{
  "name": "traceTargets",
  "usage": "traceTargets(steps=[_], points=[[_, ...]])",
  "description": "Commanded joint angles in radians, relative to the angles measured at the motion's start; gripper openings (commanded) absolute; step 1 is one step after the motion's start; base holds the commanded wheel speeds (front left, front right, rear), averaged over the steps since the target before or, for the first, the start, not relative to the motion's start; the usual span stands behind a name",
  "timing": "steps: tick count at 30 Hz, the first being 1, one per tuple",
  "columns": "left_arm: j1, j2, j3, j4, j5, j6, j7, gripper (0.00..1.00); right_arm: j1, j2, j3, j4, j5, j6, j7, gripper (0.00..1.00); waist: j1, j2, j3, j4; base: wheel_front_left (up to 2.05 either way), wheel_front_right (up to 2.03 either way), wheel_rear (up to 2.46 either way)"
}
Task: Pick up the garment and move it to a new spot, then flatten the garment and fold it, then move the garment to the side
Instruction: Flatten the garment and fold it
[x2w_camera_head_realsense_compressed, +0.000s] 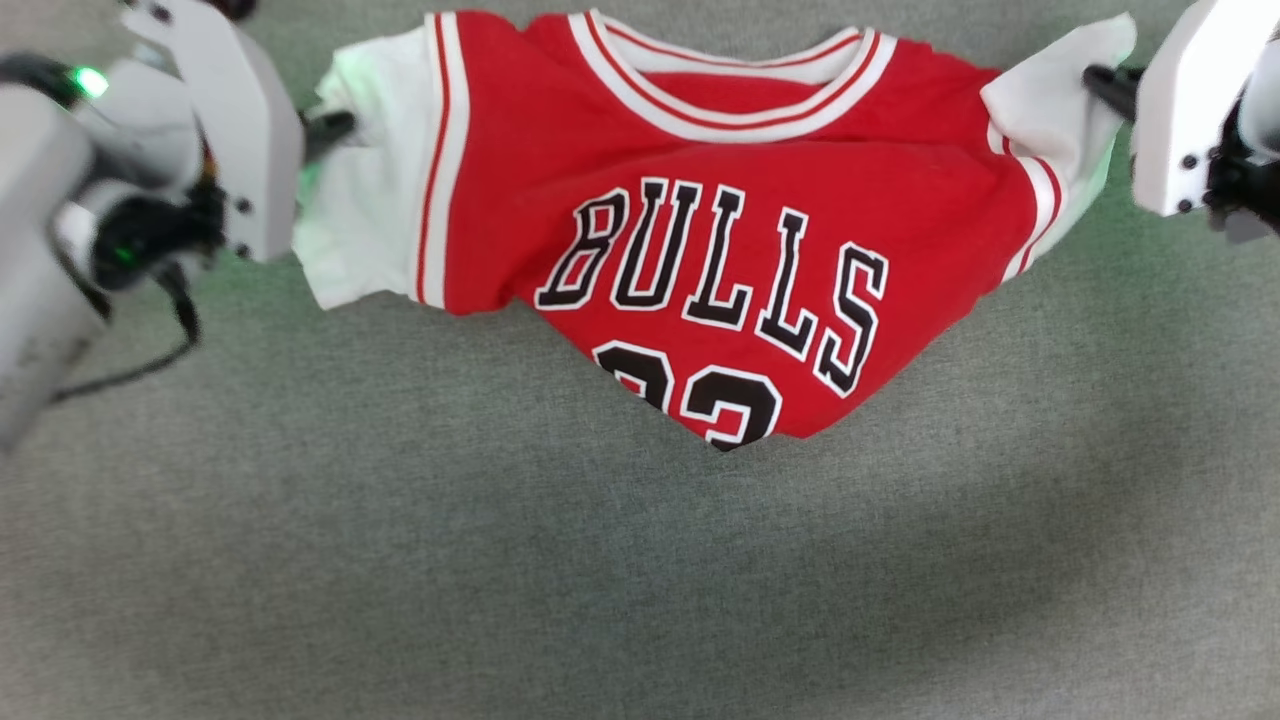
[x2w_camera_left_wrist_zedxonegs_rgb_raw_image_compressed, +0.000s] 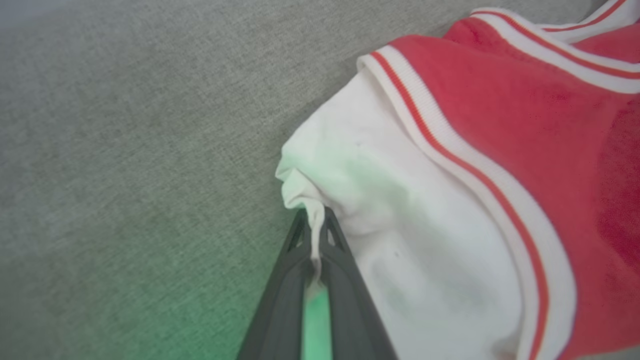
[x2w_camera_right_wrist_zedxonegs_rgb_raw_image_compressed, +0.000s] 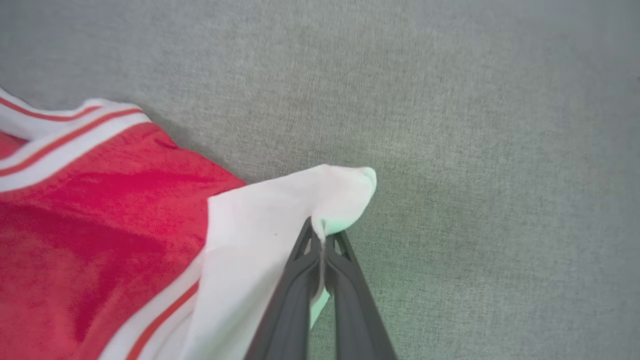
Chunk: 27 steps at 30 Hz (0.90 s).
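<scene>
Head view: my left hand (x2w_camera_head_realsense_compressed: 335, 125) and right hand (x2w_camera_head_realsense_compressed: 1098, 80) each pinch an end of the garment (x2w_camera_head_realsense_compressed: 720, 250), so flattening's up; next I'd stretch it evenly.

One garment (x2w_camera_head_realsense_compressed: 700, 250), two tools: left tool (x2w_camera_head_realsense_compressed: 335, 125), right tool (x2w_camera_head_realsense_compressed: 1100, 85).

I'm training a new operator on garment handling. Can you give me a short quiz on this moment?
1. True or false: the left gripper is shut on a white sleeve of the garment.
2. What does the black lettering on the garment's front say? A) HEAT B) BULLS C) LAKERS
3. Fill in: the right gripper pinches cloth that is ___ in colour.

Key: 1 true; 2 B; 3 white.
</scene>
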Motion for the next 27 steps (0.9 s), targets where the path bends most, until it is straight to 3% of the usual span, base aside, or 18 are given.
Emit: traceTargets(steps=[1, 6, 11, 17, 24, 27], points=[[0.033, -0.017, -0.013, 0.004, -0.010, 0.000, -0.020, 0.00, -0.002, -0.008, -0.006, -0.012, 0.013, -0.001, -0.016, 0.00, 0.0000, -0.0001, -0.036, 0.014, 0.00, 0.00, 0.00], [0.022, -0.025, 0.011, 0.034, -0.042, 0.000, -0.139, 0.00, -0.023, -0.011, -0.046, -0.066, 0.025, -0.001, -0.098, 0.00, 0.0000, -0.0001, -0.063, 0.043, 0.00, 0.00, 0.00], [-0.008, -0.040, 0.058, 0.102, -0.051, 0.000, -0.280, 0.00, -0.081, 0.031, -0.099, -0.078, -0.063, -0.001, -0.261, 0.00, 0.0000, -0.0001, -0.038, 0.071, 0.00, 0.00, 0.00], [-0.111, -0.084, 0.137, 0.233, -0.064, 0.000, -0.441, 0.00, -0.246, 0.120, -0.199, 0.019, -0.216, -0.001, -0.455, 0.00, 0.0000, -0.0001, 0.003, 0.104, 0.00, 0.00, 0.00], [-0.333, -0.145, 0.242, 0.459, -0.032, 0.012, -0.671, 0.00, -0.507, 0.181, -0.321, 0.183, -0.386, -0.001, -0.628, 0.00, 0.0000, -0.0001, 0.040, 0.126, 0.00, 0.00, 0.00], [-0.425, -0.163, 0.264, 0.526, -0.004, 0.013, -0.717, 0.00, -0.605, 0.200, -0.370, 0.252, -0.444, -0.001, -0.686, 0.00, 0.0000, -0.0001, 0.052, 0.130, 0.00, 0.00, 0.00]])
